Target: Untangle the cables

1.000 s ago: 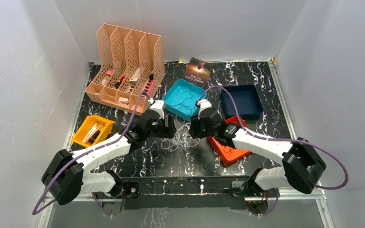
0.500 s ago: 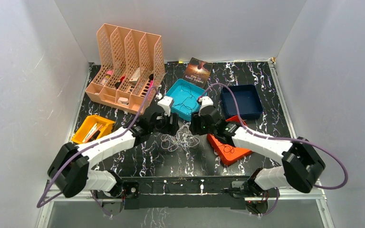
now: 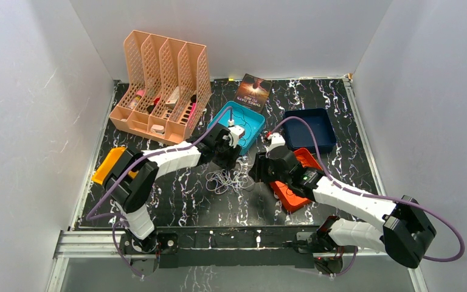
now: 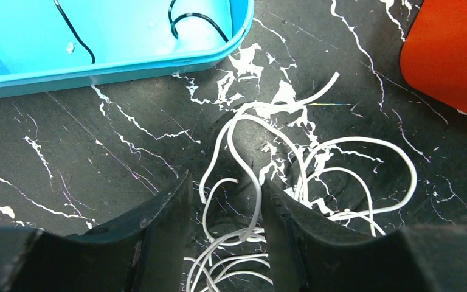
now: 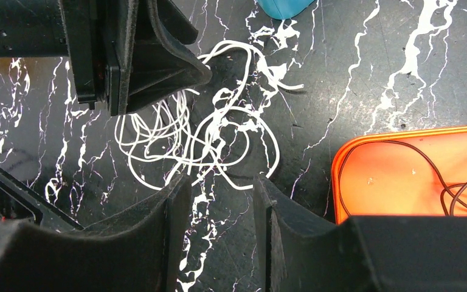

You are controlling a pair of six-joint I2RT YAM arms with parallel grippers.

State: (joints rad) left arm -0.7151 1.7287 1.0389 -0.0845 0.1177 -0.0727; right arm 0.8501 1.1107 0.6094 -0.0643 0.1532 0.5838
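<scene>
Two pairs of jaws stand apart over the white cables [image 5: 217,125] heaped on the worktop [image 3: 176,204]: the left gripper [image 4: 225,182] straddles one strand, the right gripper [image 5: 219,182] holds nothing.

White arms [image 3: 170,159], purple hoses [image 3: 298,119]

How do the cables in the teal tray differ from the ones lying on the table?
Colour: the tray cables are dark, the table cables white. Layout: the tray cables lie as a few separate strands, the table cables in one tangled heap. Both are thin and curl loosely.
</scene>
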